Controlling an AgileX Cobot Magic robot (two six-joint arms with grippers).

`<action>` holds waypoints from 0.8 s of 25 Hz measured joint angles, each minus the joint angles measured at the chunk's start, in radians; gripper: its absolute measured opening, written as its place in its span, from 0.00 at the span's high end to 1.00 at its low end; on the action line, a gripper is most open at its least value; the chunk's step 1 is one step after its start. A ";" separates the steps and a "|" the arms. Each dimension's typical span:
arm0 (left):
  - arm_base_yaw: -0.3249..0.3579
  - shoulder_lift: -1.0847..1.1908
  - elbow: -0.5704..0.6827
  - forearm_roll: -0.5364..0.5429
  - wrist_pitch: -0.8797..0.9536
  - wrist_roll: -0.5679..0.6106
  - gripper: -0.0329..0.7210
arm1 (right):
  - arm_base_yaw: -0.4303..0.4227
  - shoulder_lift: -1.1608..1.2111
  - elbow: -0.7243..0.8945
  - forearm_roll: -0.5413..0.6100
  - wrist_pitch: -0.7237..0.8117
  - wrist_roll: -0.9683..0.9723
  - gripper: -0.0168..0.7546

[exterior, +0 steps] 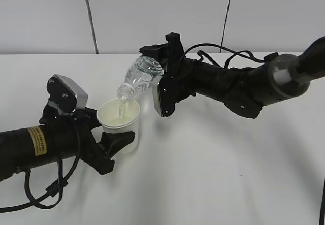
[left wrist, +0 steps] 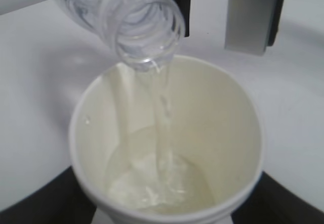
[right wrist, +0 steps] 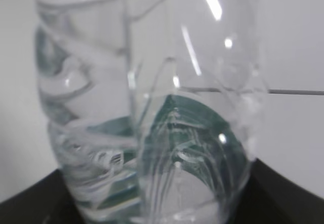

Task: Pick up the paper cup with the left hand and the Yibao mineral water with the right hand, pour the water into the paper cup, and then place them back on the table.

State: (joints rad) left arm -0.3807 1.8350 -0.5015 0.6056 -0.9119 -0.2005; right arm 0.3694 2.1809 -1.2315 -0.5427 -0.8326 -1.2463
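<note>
The off-white paper cup [exterior: 120,122] is held upright just above the white table [exterior: 213,174] by my left gripper [exterior: 116,142], which is shut on its lower wall. My right gripper [exterior: 161,70] is shut on the Yibao mineral water bottle [exterior: 139,76], tilted neck-down to the left. Its open mouth [left wrist: 147,29] hangs over the cup rim and a thin stream of water falls into the cup [left wrist: 167,148], which holds a shallow pool. In the right wrist view the clear bottle [right wrist: 152,133] fills the frame, dark green patches showing through it.
A grey wall with dark vertical seams [exterior: 90,17] stands behind the table. The right arm [exterior: 244,85] reaches in from the right, the left arm [exterior: 35,146] with its yellow sticker from the left front.
</note>
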 joint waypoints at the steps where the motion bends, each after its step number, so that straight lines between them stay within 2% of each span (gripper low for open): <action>1: 0.000 0.000 0.000 0.000 0.000 0.000 0.36 | 0.000 0.000 0.000 0.000 0.000 0.000 0.39; 12: 0.000 0.000 0.000 0.001 0.003 0.000 0.36 | 0.000 0.000 0.000 0.002 0.000 0.000 0.39; 20: 0.000 0.000 0.000 -0.023 0.006 0.000 0.36 | 0.000 0.000 0.000 0.005 -0.013 0.193 0.39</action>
State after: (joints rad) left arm -0.3807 1.8350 -0.5015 0.5829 -0.9060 -0.2005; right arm 0.3694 2.1809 -1.2315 -0.5373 -0.8453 -1.0529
